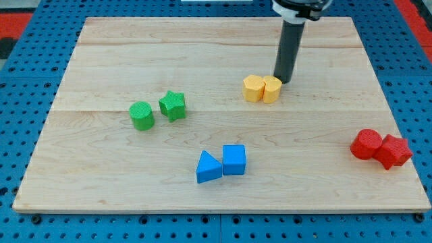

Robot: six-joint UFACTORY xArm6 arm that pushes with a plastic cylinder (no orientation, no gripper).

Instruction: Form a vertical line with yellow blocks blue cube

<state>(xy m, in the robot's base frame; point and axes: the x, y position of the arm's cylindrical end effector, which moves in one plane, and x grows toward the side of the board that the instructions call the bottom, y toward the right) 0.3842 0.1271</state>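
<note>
Two yellow blocks sit side by side, touching, right of the board's middle: a yellow block on the left (253, 88) and a yellow block on the right (271, 88); their shapes are hard to make out. The blue cube (234, 159) lies near the view's bottom, touching a blue triangular block (208, 167) on its left. My tip (281, 79) rests at the upper right corner of the right yellow block, touching or nearly touching it. The rod rises from there to the view's top.
A green cylinder (142, 115) and a green star (173, 105) sit close together at the left. Two red blocks (368, 144) (395, 151) touch near the board's right edge. The wooden board (101, 182) lies on a blue pegboard.
</note>
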